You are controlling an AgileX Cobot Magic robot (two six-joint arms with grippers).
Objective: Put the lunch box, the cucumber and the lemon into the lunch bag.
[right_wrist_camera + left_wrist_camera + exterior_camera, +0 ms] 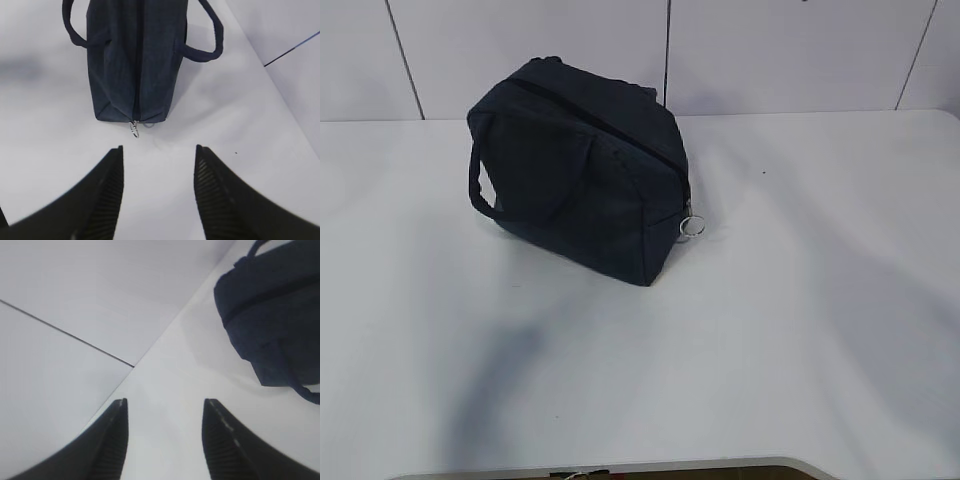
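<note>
The dark navy lunch bag [580, 170] stands on the white table, its top zipper closed, with a metal ring pull [692, 226] hanging at its right end. It also shows in the left wrist view [272, 315] at the upper right and in the right wrist view [136, 55] straight ahead, ring pull [134, 129] facing the camera. My left gripper [165, 402] is open and empty over bare table. My right gripper [158, 148] is open and empty, a short way from the ring pull. Neither gripper shows in the exterior view. The lunch box, the cucumber and the lemon are out of view.
The white table [800, 330] runs to a panelled wall [770, 50] close behind the bag. The table's front edge [620, 468] shows at the bottom of the exterior view. A loop handle [480, 185] sticks out on the bag's left side.
</note>
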